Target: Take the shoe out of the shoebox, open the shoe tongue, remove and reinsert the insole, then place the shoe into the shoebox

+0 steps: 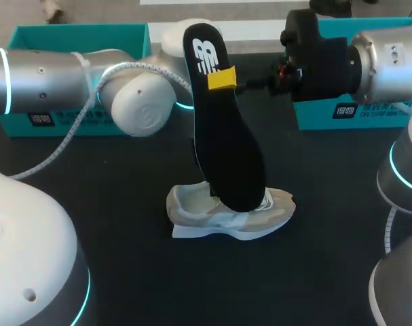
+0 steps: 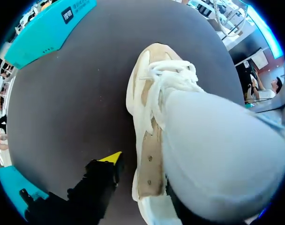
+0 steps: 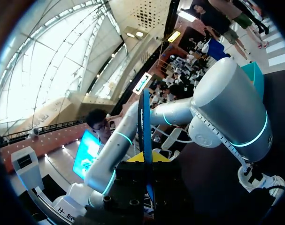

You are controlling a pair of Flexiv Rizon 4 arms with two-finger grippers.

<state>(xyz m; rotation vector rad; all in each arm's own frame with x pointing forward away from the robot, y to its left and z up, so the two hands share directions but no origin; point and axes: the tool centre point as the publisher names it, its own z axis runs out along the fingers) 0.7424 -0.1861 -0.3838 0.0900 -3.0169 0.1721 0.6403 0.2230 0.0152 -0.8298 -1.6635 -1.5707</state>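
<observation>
Insole [image 1: 222, 136] upright over shoe [image 1: 226, 216], upper end pinched between right fingers [image 1: 222, 79], lower end well above shoe

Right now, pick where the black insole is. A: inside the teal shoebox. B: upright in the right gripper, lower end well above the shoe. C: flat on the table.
B: the right gripper pinches the insole, which is held with its lower end well above the shoe.

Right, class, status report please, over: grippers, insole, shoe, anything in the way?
Right gripper shut on insole, held upright, lower end well above the shoe. Left gripper beside shoe, grip unclear. No obstruction seen.
</observation>
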